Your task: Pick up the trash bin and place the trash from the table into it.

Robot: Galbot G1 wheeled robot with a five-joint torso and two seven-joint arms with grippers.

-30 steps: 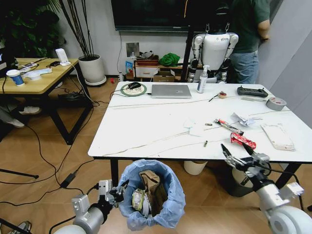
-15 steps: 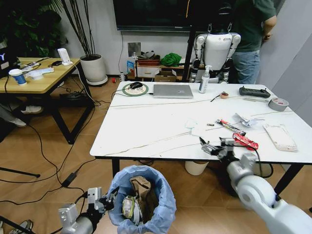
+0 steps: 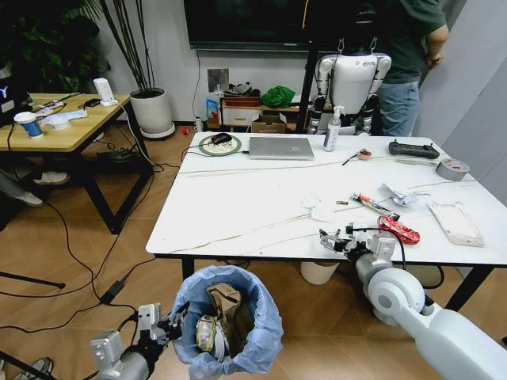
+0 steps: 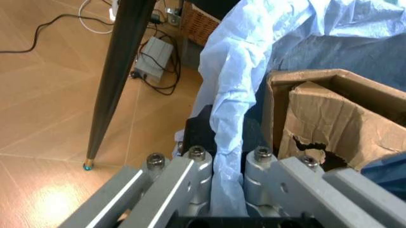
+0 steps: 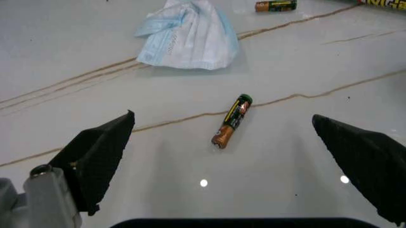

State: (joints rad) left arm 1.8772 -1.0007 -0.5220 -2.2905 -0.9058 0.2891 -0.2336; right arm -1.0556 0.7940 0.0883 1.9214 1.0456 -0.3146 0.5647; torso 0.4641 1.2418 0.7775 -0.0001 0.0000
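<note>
While my left gripper [image 4: 228,190] clamps the trash bin [image 3: 226,328] by its rim below the table's [image 3: 238,198] front edge, my right gripper [image 5: 228,156] hangs spread over a battery [image 5: 231,120] near that edge

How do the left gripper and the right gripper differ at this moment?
The left gripper is low beside the table, shut on the trash bin's blue bag rim; the right gripper is above the tabletop, open and holding nothing. A small battery lies between the right gripper's fingers; bag plastic sits between the left gripper's.
</note>
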